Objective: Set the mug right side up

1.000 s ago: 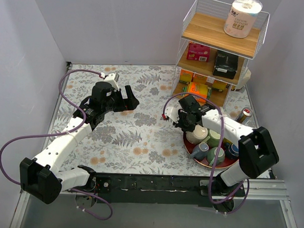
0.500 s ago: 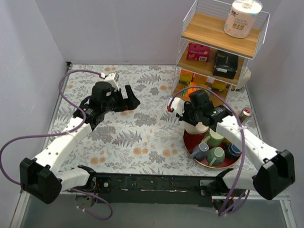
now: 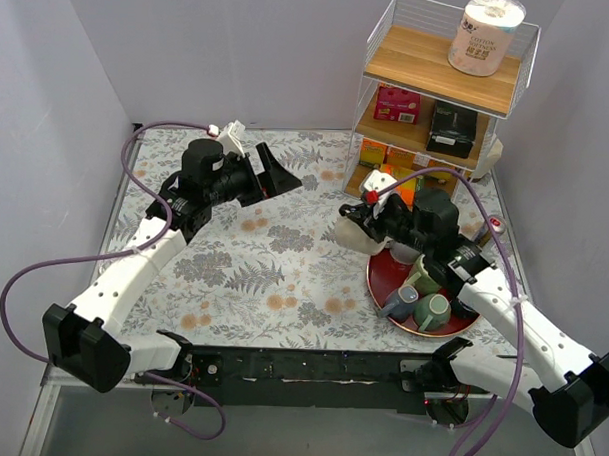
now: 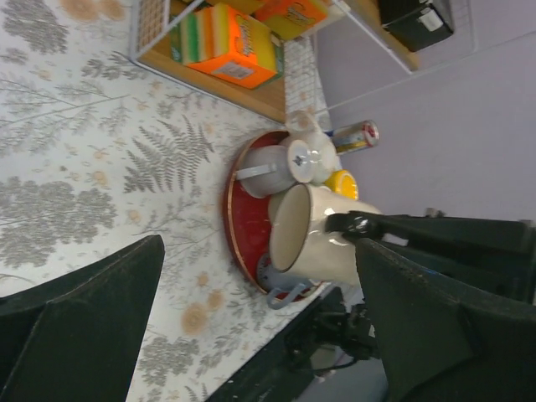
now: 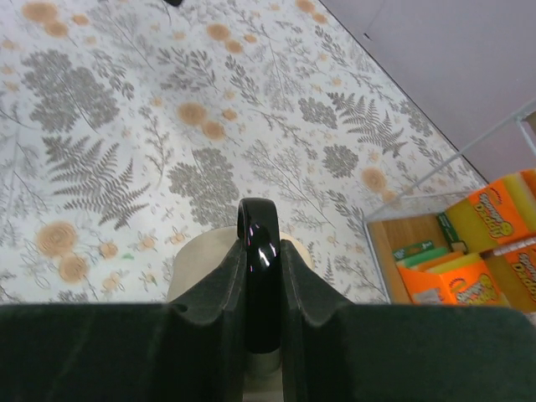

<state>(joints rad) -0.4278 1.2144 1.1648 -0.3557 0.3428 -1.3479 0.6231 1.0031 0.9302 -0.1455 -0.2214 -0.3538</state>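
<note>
The cream ceramic mug [image 4: 314, 239] is held off the surface by the right gripper [image 5: 261, 255], whose fingers are pinched onto the mug's glossy black loop handle [image 5: 255, 219]. In the top view the mug hangs just beyond the left rim of the round red tray [image 3: 379, 291], over the floral-patterned tablecloth [image 3: 253, 276]. In the left wrist view it is seen tipped on its side, mouth turned towards the left arm, so the step in hand is judged to be the turning itself, not yet finished. The left gripper [image 3: 269, 177] is held well apart from the mug, over the far side of the cloth, fingers spread wide with nothing between them. Other mugs, a green one [image 3: 434, 313] among them, are seen crowded in the tray. What seems called for next: the mug is to be brought to the open left gripper, which takes hold of it. The handle is then to be released once the left gripper holds the mug, and the mug lowered onto bare cloth.
</note>
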